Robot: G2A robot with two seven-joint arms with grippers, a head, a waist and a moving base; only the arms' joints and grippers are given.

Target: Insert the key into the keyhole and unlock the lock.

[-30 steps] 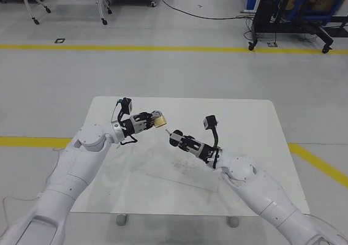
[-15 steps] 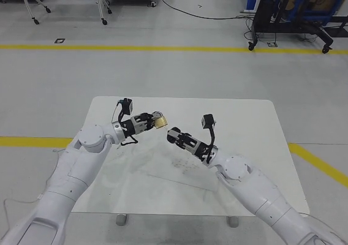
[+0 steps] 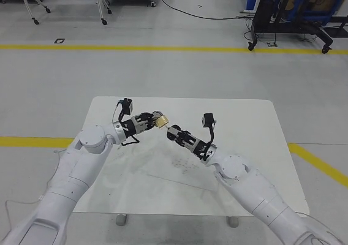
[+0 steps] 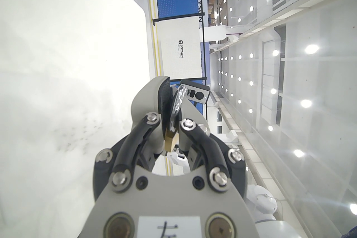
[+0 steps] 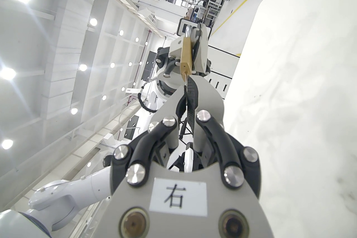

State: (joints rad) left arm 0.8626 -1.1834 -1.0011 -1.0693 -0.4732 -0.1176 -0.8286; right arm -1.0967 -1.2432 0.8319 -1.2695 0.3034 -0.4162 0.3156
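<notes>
Top view: over the last 1 s the right gripper [image 3: 172, 131] has crept forward. That has closed the gap between the key [image 3: 168, 129] at its fingertips and the lock [image 3: 161, 121] pinched in the left gripper [image 3: 154, 120], which has barely moved. Key tip and lock base now look to be touching, so insertion seems to be starting; whether the tip has entered I cannot tell. Both forearms angle inward above the table [image 3: 247, 122], the 2 grippers nose to nose.

Left wrist view: the fingers clamp the lock [image 4: 170, 140] from both sides, brass body toward the palm, silvery shackle nearer the tips.

Right wrist view: the pads squeeze together on the key, and the lock [image 5: 185, 57] stands edge-on just beyond the fingertips.
</notes>
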